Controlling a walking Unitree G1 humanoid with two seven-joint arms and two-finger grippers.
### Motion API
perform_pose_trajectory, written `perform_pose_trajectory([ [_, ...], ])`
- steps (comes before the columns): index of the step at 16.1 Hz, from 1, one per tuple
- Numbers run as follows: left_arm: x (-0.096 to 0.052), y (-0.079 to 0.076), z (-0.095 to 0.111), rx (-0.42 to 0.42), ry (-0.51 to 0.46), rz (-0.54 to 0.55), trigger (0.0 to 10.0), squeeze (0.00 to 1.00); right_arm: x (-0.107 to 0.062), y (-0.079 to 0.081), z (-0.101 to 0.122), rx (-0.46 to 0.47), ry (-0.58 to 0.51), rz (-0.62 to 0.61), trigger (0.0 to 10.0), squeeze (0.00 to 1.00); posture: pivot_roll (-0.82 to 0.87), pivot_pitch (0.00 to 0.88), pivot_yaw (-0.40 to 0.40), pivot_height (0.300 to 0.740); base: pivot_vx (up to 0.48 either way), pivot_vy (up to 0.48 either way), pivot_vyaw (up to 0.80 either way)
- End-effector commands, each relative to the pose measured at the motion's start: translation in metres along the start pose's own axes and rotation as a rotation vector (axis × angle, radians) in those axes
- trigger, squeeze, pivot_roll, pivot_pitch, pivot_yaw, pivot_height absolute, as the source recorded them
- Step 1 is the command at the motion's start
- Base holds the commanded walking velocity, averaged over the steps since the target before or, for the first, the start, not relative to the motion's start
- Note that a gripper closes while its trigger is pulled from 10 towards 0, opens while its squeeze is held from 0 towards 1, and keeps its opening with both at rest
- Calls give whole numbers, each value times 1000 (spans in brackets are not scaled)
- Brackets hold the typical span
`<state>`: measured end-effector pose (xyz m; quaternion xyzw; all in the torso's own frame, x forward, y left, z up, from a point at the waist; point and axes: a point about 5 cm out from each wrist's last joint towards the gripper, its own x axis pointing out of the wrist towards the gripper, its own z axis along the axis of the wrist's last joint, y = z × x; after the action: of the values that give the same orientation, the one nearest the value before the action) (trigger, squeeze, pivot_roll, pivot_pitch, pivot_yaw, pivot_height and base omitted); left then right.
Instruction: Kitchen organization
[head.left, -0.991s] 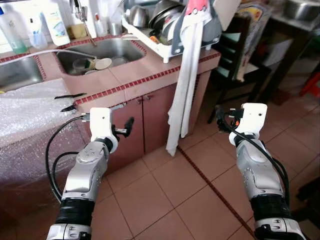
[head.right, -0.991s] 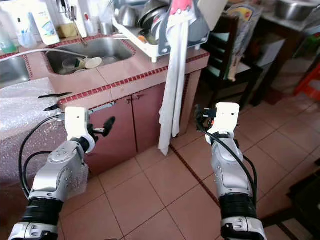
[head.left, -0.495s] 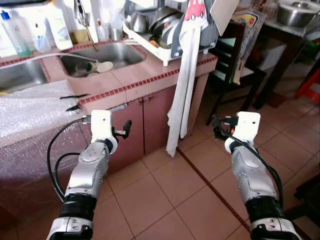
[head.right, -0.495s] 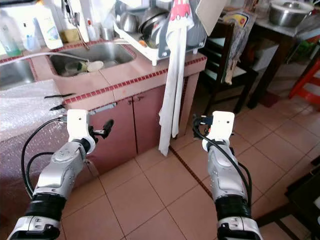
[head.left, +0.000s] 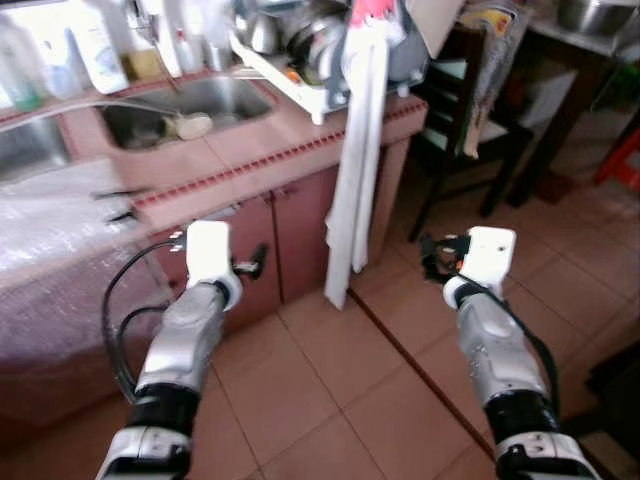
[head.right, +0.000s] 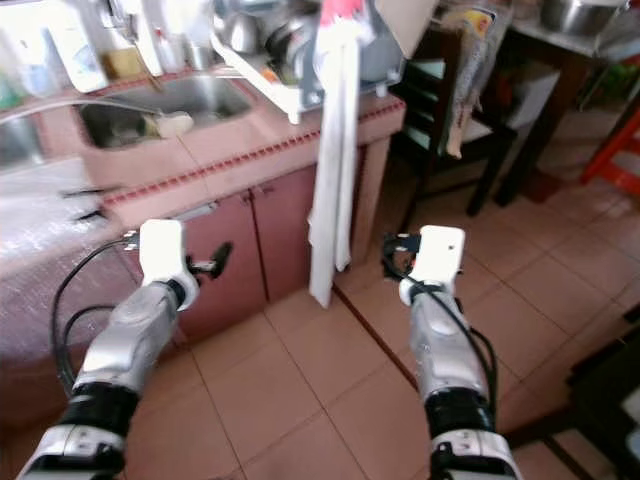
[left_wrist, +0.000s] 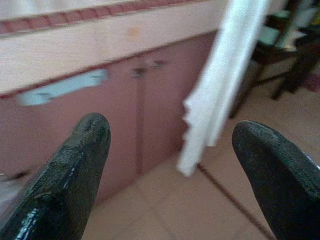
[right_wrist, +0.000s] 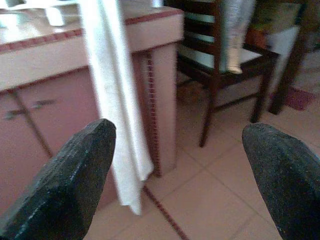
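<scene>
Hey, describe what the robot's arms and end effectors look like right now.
Both arms are silver metal with black ribbed cuffs lower down. Each wrist carries a white boxy block, and black cables loop from it along the forearm. The left end effector and the right end effector each have two long, rounded black fingers, glossy on the left and slightly rough and matte on the right.

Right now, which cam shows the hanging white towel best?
Left eye view: the white towel shows its full length, draped from the dish rack past the counter edge. Both wrist views catch just its lower end; the right eye view matches, blurrier.
</scene>
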<state>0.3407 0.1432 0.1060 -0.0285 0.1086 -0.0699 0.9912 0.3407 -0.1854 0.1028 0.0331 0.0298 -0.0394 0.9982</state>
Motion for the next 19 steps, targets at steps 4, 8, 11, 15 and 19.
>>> perform_pose_trajectory([
  [4,1,8,0,-13,-10,29,10000,0,1,1,-1,11,-2,-1,10000,0,-28,67,11,740,0,-202,0],
  [8,3,22,-14,31,46,60,10000,0,2,-5,-10,55,27,-17,10000,0,-30,62,18,740,0,0,0],
  [11,2,37,-33,61,126,103,10000,0,3,-9,-20,82,75,-41,10000,0,-26,50,23,740,0,0,0],
  [15,-4,53,-59,90,234,133,10000,0,-2,-15,-43,119,174,-65,10000,0,-16,31,47,740,0,0,0],
  [19,-27,63,-107,135,437,157,10000,0,-22,-19,-84,146,364,-101,10000,0,-24,14,51,740,0,0,0],
])
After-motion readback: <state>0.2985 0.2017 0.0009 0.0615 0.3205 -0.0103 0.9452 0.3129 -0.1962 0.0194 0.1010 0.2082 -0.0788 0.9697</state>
